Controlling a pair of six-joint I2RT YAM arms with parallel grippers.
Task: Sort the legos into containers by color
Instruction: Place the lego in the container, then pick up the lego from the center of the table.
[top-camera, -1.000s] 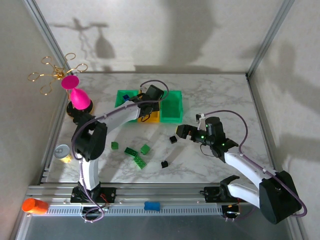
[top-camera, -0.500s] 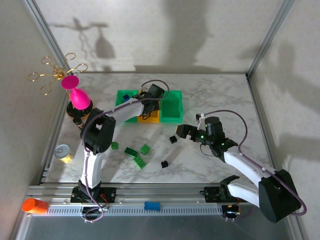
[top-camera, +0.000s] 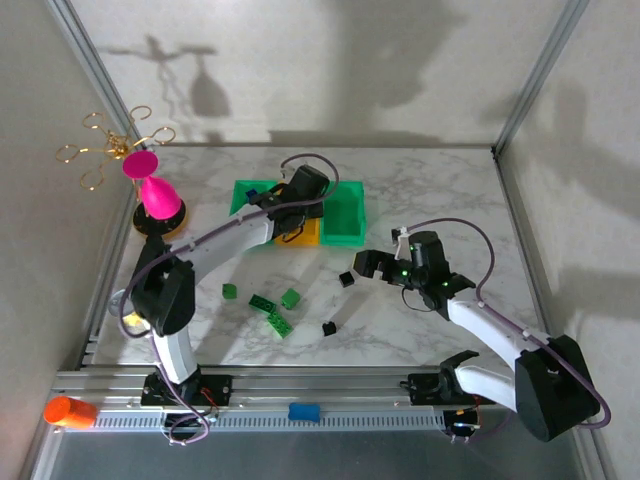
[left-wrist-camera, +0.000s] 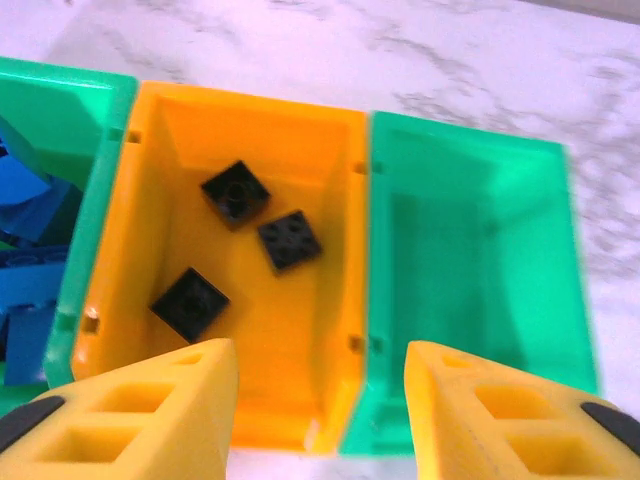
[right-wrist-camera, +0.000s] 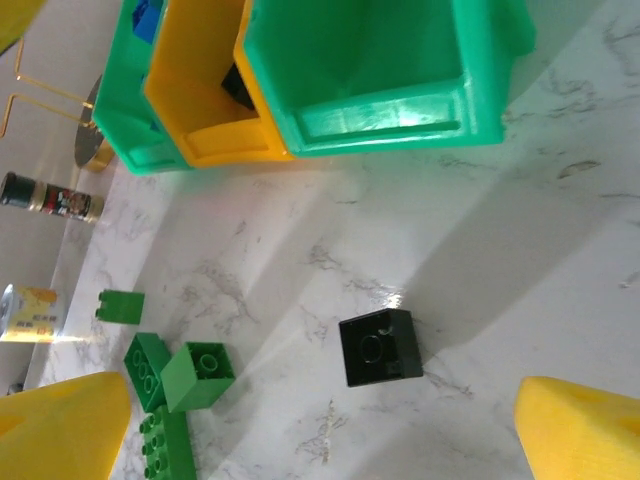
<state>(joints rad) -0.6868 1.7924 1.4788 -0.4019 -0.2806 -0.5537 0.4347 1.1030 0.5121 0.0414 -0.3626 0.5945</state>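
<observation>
Our left gripper (left-wrist-camera: 318, 375) hangs above the row of containers with its jaws partly open and nothing between them. Straight below it we see the orange bin (left-wrist-camera: 330, 150), the middle one of the three. Three black bricks (left-wrist-camera: 290, 240) lie apart from one another on its floor. Joined to one long side of it is the first green bin (left-wrist-camera: 60, 110), which holds blue bricks (left-wrist-camera: 25, 190). Joined to the other long side is the second green bin (left-wrist-camera: 470, 250).

Our right gripper (right-wrist-camera: 320, 430) is spread wide and carries nothing. It hovers low over the bench (right-wrist-camera: 560, 250), on the near side of the bins and apart from them. A little ahead of it, in line with the gap between its fingers, a single black brick (right-wrist-camera: 380, 347) lies on the marble, short of the second green bin.

Off to the left in the right wrist view we find the green bricks (right-wrist-camera: 197, 375). Two blocks sit close to each other, a flat studded plate (right-wrist-camera: 165, 445) lies just beside them, and one small green piece (right-wrist-camera: 120, 305) sits a little apart. From the top camera we also see another black brick (top-camera: 328, 327), nearer the arm bases than the first. The pink goblet (top-camera: 155, 192) stands at the bench's left edge, well apart from the bins.
</observation>
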